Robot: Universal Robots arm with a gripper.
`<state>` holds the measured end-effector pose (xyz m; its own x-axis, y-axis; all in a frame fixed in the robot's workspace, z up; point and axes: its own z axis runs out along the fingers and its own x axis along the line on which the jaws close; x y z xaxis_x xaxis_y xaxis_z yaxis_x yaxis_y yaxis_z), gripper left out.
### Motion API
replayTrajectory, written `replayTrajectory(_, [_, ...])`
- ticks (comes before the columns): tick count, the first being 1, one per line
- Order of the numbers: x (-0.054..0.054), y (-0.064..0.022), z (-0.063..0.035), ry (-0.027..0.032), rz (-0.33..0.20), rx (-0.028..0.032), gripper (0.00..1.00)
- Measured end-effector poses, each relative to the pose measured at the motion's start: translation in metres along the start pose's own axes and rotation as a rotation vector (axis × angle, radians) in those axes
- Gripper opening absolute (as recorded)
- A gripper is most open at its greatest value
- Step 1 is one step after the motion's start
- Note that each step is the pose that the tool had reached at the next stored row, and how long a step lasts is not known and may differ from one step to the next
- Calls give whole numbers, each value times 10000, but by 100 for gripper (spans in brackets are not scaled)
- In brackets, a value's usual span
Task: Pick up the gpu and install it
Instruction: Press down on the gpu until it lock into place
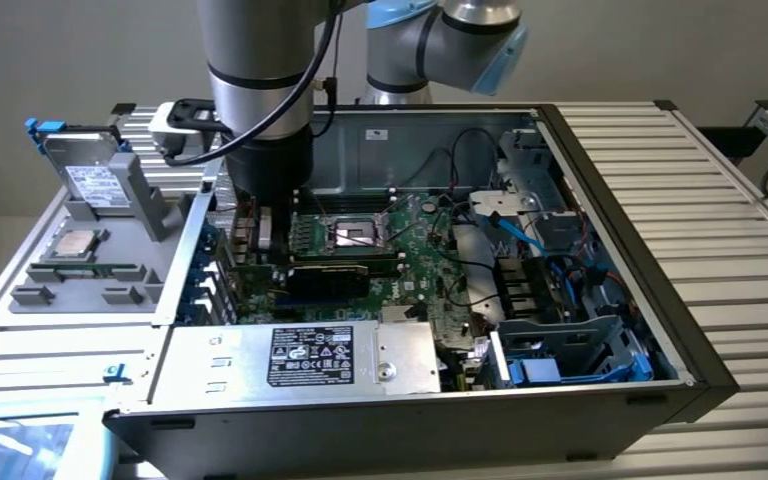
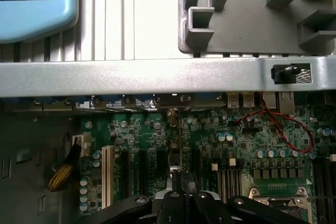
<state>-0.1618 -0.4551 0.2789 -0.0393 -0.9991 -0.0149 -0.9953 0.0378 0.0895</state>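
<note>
Green motherboard (image 1: 404, 250) lies in the open case (image 1: 598, 380), and the arm (image 1: 261, 90) reaches down into the case toward the exterior view's left side. At its lower end the gripper (image 1: 281, 235) sits low over the board, closed beside the gpu (image 1: 337, 272), which stands on edge with its black shroud facing the near side and its lower edge at the expansion slots. In the wrist view the gripper (image 2: 181, 195) has its 2 black fingers (image 2: 173, 203) drawn together, empty, beside the thin upper edge of the gpu (image 2: 180, 145), which runs as a narrow line away from the camera toward the case's rear panel, over the slots (image 2: 137, 169). A white slot (image 2: 107, 174) lies beside the dark ones. Red wires (image 2: 286, 129) loop across the board near the CPU socket (image 2: 286, 203). In the exterior view a power supply (image 1: 304, 355) with a black label fills the near left corner of the case. Left of the case, a grey tray (image 1: 84, 285) holds a hard drive (image 1: 88, 175) standing upright, a CPU (image 1: 75, 241) and a RAM stick (image 1: 87, 270)
</note>
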Motion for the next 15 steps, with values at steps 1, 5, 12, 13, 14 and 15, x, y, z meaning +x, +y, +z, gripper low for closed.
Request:
replayTrajectory(1, [0, 0, 2, 1, -21, 1, 12])
replayTrajectory(5, [0, 0, 5, 7, -66, 0, 12])
replayTrajectory(12, [-8, -2, 35, 12, -112, -1, 12])
replayTrajectory(13, [-8, -2, 35, 14, -113, -2, 12])
replayTrajectory(14, [-8, -2, 35, 14, -113, -2, 12])
replayTrajectory(15, [-9, -3, 36, 13, -113, -1, 12])
